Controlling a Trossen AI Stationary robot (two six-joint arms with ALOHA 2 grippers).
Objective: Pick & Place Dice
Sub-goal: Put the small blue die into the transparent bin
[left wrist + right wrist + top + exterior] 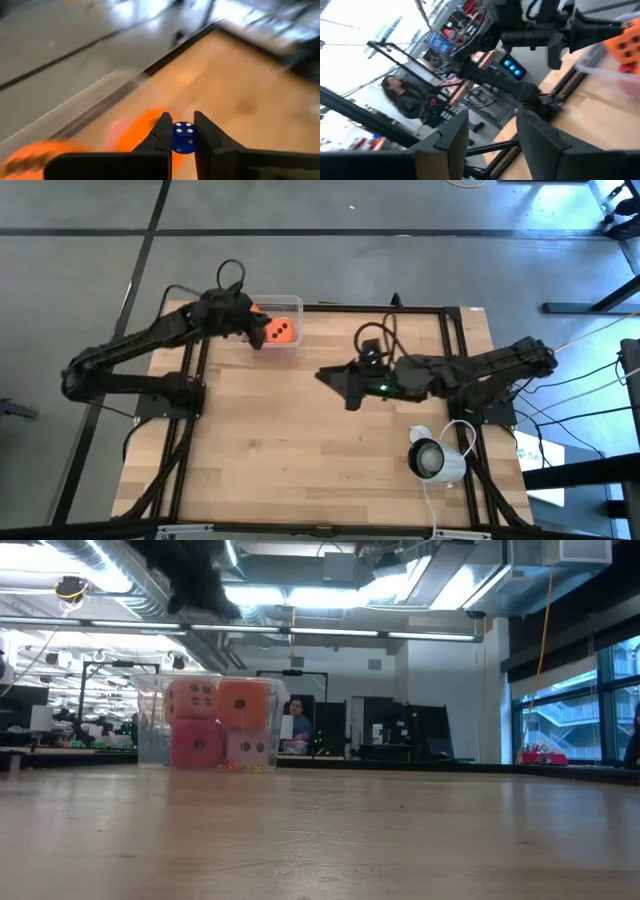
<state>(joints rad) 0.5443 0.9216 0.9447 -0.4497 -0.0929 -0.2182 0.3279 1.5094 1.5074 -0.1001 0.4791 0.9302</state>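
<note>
Wooden table [320,440] holds a clear bin [292,304] at its far left edge with four dice stacked inside (two orange atop), the left gripper [183,131] directly above pinching a blue die [183,137], the right gripper [492,132] spread mid-table.

Pale wooden table [300,440], clear box [291,305] at far edge, white camera [432,460] near right corner

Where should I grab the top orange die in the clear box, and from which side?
From straight above, pinching two opposite flat faces of the orange die: it tops the stack, and the walls of the clear box block sideways approach. The left gripper above the box is shut on a blue die, so free it first. The right gripper waits open mid-table.
</note>
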